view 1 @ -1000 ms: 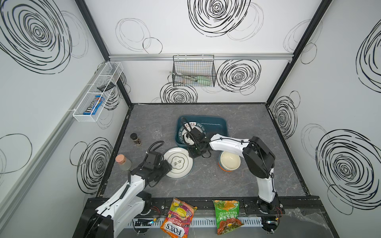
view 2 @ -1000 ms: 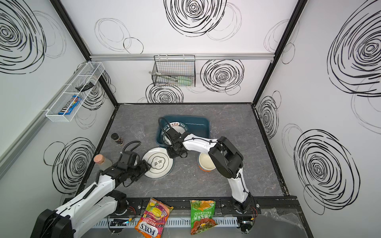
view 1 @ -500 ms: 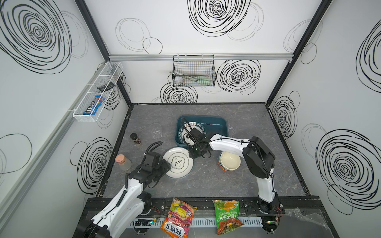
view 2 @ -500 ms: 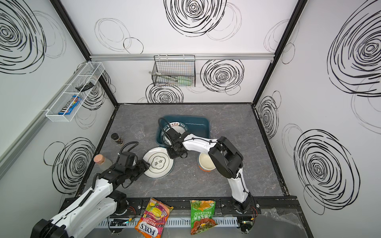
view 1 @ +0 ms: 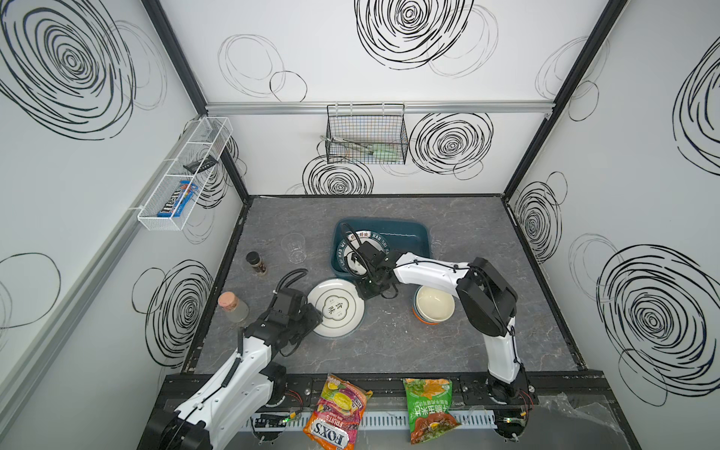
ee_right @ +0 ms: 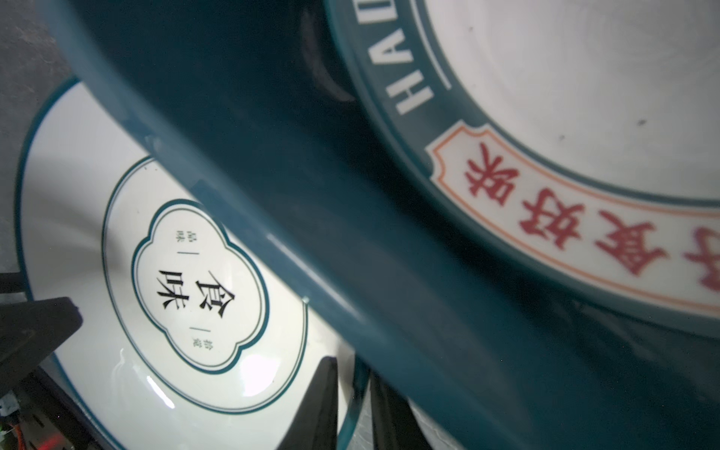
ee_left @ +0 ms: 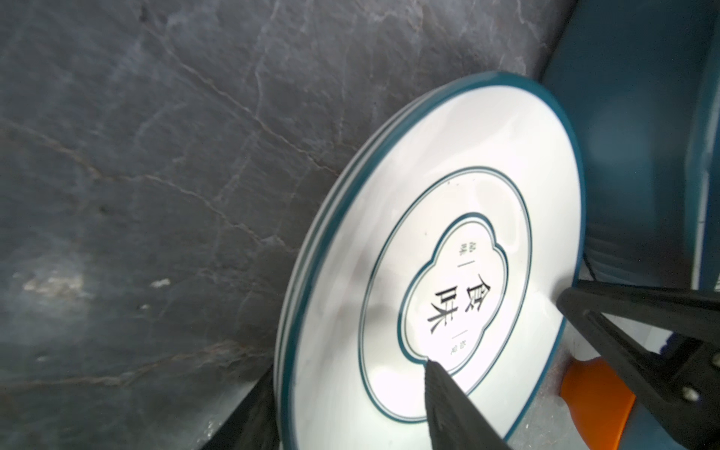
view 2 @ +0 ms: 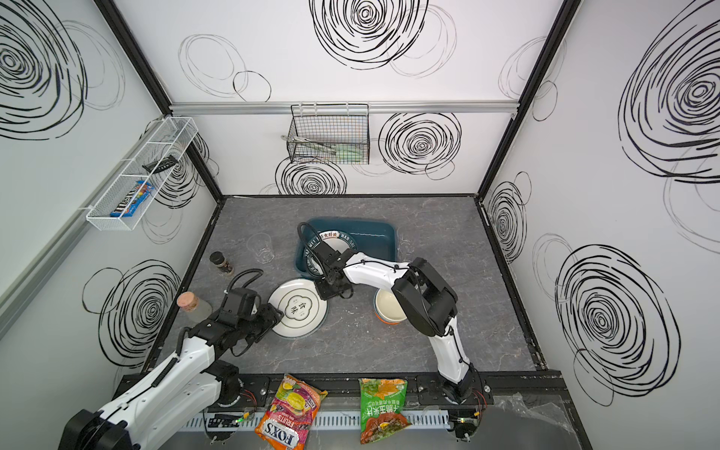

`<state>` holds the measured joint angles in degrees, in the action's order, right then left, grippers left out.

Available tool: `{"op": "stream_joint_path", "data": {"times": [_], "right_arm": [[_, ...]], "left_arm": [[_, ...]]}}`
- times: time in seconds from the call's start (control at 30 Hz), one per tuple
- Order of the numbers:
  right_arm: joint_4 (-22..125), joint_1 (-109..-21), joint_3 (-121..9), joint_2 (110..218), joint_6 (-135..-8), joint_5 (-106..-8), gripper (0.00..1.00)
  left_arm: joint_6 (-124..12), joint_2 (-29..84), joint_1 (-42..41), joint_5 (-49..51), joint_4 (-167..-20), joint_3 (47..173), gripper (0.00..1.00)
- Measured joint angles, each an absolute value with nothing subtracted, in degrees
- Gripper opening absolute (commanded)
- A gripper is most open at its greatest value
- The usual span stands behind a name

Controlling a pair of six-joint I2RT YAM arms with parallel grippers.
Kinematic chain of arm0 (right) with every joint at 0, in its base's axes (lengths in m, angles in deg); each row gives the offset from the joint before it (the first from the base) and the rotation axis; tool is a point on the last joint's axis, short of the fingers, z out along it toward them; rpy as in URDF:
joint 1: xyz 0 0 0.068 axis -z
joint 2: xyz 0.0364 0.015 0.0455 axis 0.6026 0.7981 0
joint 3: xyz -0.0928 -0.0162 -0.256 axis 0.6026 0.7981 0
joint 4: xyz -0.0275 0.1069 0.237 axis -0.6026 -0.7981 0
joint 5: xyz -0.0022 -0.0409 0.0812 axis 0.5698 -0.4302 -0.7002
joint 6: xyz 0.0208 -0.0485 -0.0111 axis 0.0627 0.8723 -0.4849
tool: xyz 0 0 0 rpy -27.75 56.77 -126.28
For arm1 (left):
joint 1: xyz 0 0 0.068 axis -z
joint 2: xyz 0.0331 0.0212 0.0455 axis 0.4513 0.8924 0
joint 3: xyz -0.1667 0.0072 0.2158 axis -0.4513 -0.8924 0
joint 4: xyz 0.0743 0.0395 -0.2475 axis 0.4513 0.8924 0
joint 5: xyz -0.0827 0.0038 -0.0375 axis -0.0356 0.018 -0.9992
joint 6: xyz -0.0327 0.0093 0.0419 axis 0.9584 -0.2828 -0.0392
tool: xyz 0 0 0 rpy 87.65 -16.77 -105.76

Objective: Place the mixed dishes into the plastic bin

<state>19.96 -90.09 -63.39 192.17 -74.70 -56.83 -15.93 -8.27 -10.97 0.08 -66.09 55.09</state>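
Left claw: astride the quatrefoil plate rim; can't tell if clamped.
Right claw: pinched on that plate's far rim, beside the bin.

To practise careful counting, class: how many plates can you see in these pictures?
2. One lettered-rim plate lies inside the teal bin; one quatrefoil plate lies on the table in front of it. Its layered edge hints another may hide underneath.
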Motion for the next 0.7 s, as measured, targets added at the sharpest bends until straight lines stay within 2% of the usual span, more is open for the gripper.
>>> {"op": "stream_joint_path", "data": {"times": [0.3,0.53,0.7], "right_arm": [[19.32,-90.55,-64.02,192.47,-74.39,-55.58,0.21],[19.30,-90.72,-64.02,192.47,-74.24,-55.14,0.15],[19.32,-90.72,-64.04,192.43,-74.29,-54.90,0.14]], "left_arm": [[-15.95,-7.94,-10.97,0.05,-66.15,55.02,0.58],[-15.93,-7.94,-10.99,0.01,-66.13,54.98,0.59],[-15.93,-7.94,-11.02,-0.08,-66.11,54.95,0.59]]}}
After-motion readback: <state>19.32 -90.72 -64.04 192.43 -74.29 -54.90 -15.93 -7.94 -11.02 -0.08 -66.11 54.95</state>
